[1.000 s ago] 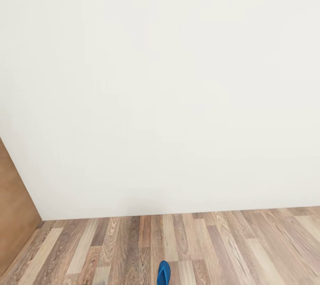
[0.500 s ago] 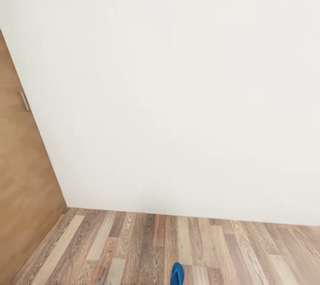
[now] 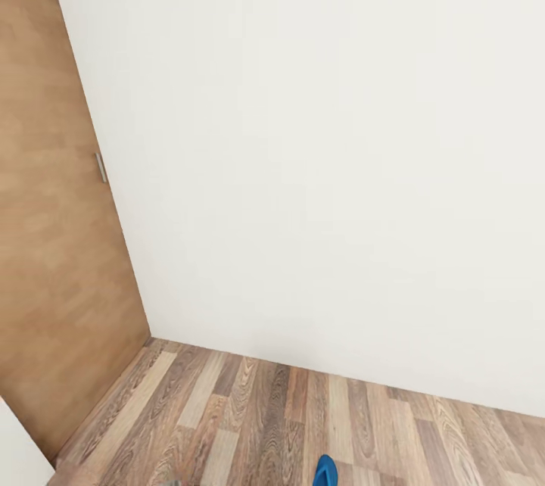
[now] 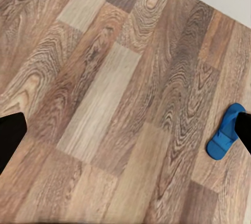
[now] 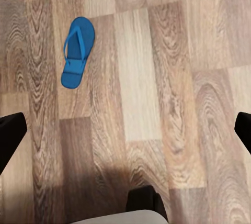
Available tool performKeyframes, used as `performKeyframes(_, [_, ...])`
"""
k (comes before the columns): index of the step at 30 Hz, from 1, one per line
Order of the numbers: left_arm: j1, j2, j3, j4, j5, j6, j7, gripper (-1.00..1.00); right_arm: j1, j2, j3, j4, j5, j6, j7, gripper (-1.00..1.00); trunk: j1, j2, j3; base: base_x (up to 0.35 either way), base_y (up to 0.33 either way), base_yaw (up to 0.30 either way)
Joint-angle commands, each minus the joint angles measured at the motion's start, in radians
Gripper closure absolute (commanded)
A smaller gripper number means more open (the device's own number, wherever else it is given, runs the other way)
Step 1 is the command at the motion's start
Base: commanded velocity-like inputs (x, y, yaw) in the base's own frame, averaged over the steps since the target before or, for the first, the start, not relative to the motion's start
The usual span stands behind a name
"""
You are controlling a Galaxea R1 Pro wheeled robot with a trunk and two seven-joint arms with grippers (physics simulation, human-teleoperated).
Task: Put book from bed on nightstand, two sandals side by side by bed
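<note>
Sandal (image 5: 77,51) lies flat on the wood-plank floor (image 5: 157,77), upper left of my right wrist frame, bearing no readable writing. Both my grippers hang wide open and empty above the planks, fingertips (image 5: 11,135) at frame edges.

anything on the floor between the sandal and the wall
No, just bare wood floor between the blue sandal and the white wall, in the head view.

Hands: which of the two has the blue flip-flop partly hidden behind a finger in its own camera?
The left hand: one dark fingertip covers the flip-flop's end. At the right hand it lies whole, apart from both fingertips.
</note>
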Motion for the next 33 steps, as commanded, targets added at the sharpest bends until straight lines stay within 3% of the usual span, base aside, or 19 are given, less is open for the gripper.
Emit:
performKeyframes(1, [-0.001, 0.0, 0.001, 0.002, 0.011, -0.002, -0.008, -1.0, 0.0, -0.001, 0.004, 0.0, -0.01, -0.003, 0.001, -1.0, 0.0, 0.0, -0.001, 0.0, 0.0, 0.292])
performKeyframes(33, [-0.001, 0.0, 0.001, 0.002, 0.011, -0.002, -0.008, -1.0, 0.0, -0.001, 0.005, 0.0, -0.009, -0.005, 0.001, -1.0, 0.0, 0.0, -0.001, 0.0, 0.0, 0.292])
